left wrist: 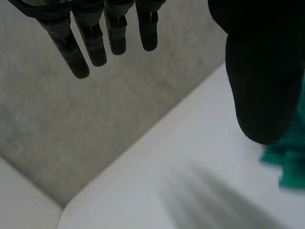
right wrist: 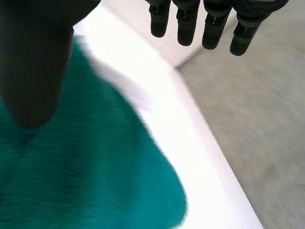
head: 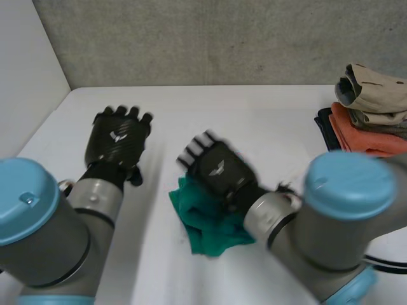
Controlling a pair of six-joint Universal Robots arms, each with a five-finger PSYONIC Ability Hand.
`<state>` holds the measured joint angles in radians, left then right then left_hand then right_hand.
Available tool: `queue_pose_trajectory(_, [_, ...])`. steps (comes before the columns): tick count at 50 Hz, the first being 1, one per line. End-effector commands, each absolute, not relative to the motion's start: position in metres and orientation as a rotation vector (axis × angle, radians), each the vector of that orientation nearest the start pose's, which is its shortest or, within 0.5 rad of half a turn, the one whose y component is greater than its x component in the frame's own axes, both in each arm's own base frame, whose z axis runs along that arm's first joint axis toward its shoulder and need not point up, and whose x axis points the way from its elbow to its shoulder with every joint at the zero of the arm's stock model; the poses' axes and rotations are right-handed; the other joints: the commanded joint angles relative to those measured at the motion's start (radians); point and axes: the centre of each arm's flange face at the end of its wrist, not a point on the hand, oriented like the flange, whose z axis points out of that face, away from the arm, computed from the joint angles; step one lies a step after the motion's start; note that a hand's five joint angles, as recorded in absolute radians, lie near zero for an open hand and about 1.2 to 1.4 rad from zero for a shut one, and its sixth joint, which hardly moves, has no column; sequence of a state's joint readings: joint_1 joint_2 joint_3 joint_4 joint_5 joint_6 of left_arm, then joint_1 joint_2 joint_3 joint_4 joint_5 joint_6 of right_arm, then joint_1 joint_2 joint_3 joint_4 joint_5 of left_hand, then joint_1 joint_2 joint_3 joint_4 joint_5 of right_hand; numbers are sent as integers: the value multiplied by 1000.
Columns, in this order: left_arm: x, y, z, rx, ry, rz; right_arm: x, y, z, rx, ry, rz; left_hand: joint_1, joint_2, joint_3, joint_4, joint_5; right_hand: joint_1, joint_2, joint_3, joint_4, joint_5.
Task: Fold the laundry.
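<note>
**Two open hands, one green cloth left to fold**

Two hands are over the white table (head: 267,121), and neither grips anything. The right hand (head: 219,170) is over the far part of the green cloth (head: 213,232), which lies bunched at about 6 o'clock on the table. In the right wrist view its fingers (right wrist: 187,24) are straight and spread from the thumb, reaching past the cloth (right wrist: 95,167) over bare table. That looks like a position for pressing or gathering an edge. I cannot tell whether the palm touches the cloth.

The left hand (head: 119,136) is at 10 o'clock from the cloth over bare table, with straight, relaxed fingers (left wrist: 95,43), moving quickly.

A stack of folded laundry (head: 372,108) sits at 2 o'clock, well apart. Nothing blocks the cloth.
</note>
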<state>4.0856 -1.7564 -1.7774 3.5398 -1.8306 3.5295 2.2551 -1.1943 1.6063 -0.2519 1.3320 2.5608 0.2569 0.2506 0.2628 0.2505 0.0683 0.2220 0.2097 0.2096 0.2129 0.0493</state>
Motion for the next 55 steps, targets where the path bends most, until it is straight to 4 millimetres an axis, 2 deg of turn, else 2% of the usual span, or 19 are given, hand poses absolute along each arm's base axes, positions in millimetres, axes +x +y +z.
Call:
queue_pose_trajectory(1, [-333, -203, 237, 857, 2071, -2436, 305, -224, 220, -922, 1921, -1725, -11, -5, -17, -5, 3, -47, -35, -35, -38, -49])
queue_pose_trajectory(2, [-345, -202, 233, 879, 2093, -2447, 294, -236, 222, -856, 1997, -1687, -11, -5, -17, -5, 3, -47, -35, -35, -38, -49])
queue_pose_trajectory(5, [-359, -200, 222, 931, 2130, -2420, 287, -246, 223, -838, 2060, -1649, -11, -5, -17, -5, 3, -47, -35, -35, -38, -49])
queue_pose_trajectory(6, [-366, -198, 212, 972, 2163, -2379, 287, -249, 220, -838, 2078, -1634, -14, -8, -20, -8, 0, -47, -35, -35, -38, -49])
queue_pose_trajectory(9, [-371, -203, 198, 1003, 2205, -2300, 292, -257, 200, -850, 2149, -1536, -14, -8, -20, -8, 0, -47, -35, -35, -38, -49])
queue_pose_trajectory(10, [-373, -207, 186, 1017, 2236, -2234, 293, -259, 197, -852, 2162, -1519, -14, -8, -20, -8, 0, -47, -35, -35, -38, -49])
queue_pose_trajectory(16, [-366, -208, 148, 1048, 2341, -1983, 297, -266, 173, -870, 2243, -1388, -14, -8, -20, -8, 0, -47, -35, -35, -38, -49])
queue_pose_trajectory(24, [-348, -189, 126, 1050, 2432, -1801, 300, -268, 163, -926, 2251, -1367, -11, -5, -17, -5, 3, -47, -35, -35, -38, -49])
queue_pose_trajectory(31, [-332, -180, 127, 944, 2452, -1759, 312, -253, 145, -1066, 2246, -1330, -11, -5, -17, -5, 3, -47, -35, -35, -38, -49])
queue_pose_trajectory(36, [-330, -176, 128, 931, 2438, -1753, 314, -248, 134, -1135, 2247, -1306, -11, -5, -17, -5, 3, -47, -35, -35, -38, -49])
queue_pose_trajectory(41, [-331, -177, 134, 919, 2427, -1781, 313, -250, 133, -1141, 2255, -1351, -8, -2, -14, -2, 6, -47, -35, -35, -38, -49])
queue_pose_trajectory(45, [-330, -181, 148, 893, 2407, -1830, 309, -257, 140, -1108, 2273, -1444, -11, -5, -17, -5, 3, -47, -35, -35, -38, -49])
queue_pose_trajectory(52, [-328, -190, 187, 811, 2368, -1979, 307, -252, 187, -1046, 2189, -1617, -11, -5, -17, -5, 3, -47, -35, -35, -38, -49])
queue_pose_trajectory(55, [-329, -195, 192, 814, 2366, -2007, 306, -250, 193, -1015, 2183, -1622, -14, -8, -20, -8, 0, -47, -35, -35, -38, -49])
